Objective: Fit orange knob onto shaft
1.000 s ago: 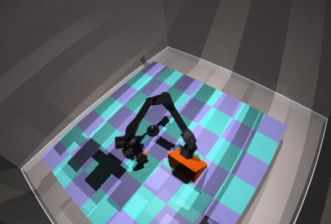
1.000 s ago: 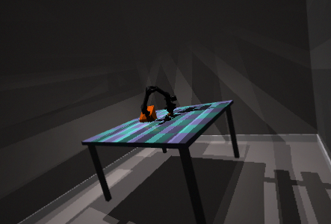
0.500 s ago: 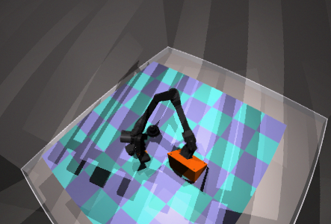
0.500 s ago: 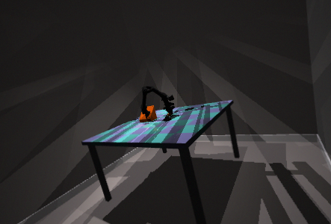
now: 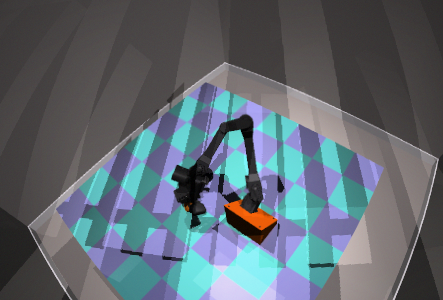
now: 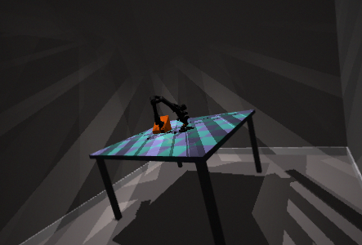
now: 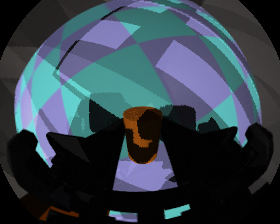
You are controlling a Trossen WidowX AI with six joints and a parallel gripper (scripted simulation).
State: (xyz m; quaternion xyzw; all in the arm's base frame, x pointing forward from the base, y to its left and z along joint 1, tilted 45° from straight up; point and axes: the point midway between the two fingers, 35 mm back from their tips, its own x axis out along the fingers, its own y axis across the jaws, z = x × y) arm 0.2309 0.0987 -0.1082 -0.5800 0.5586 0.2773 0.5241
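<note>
The orange knob (image 7: 135, 113) (image 5: 187, 207) is a small upright cylinder, partly in dark shadow. My gripper (image 7: 141, 120) (image 5: 189, 204) (image 6: 185, 125) is shut on the knob, with a black finger against each side in the wrist view. The gripper points down, low over the table; whether the knob's underside touches the table cannot be told. The knob's hole is hidden underneath. The round pedestal and its silver shaft cannot be made out clearly; in the top view the dark gripper and arm cover much of that area.
The arm stands on an orange base block (image 5: 252, 218) (image 6: 167, 121), to the right of the gripper in the top view. The checkered turquoise and purple table (image 5: 276, 145) (image 6: 225, 126) carries hard-edged shadows that make small dark things hard to pick out.
</note>
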